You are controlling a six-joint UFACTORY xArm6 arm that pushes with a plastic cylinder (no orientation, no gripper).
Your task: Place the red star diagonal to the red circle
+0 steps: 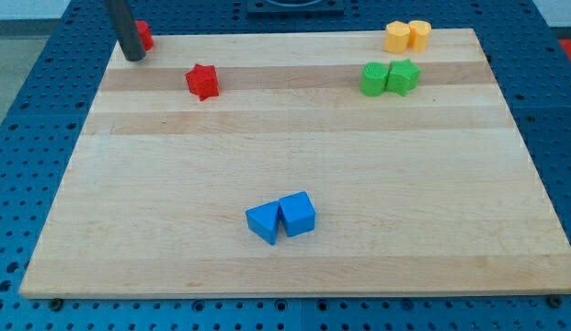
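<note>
Tip: my tip [134,57] is seen at the upper left corner of the frame, set down at the far left edge of the surface [267,147]
Hand: none is fitted; only the straight dark rod is seen, so no apart or together state can be told
Red circle: the red circle [144,35] is partly hidden behind the rod, touching it or just beside it on the right
Red star: the red star [202,81] is found in the upper left of the frame, down and to the right of the red circle, apart from it and from the tip
Yellow pair: two yellow blocks [407,36] are seen touching at the upper right
Green pair: two green blocks [390,77] are seen touching just below the yellow ones
Blue pair: two blue blocks [281,218] are seen touching in the lower middle
</note>
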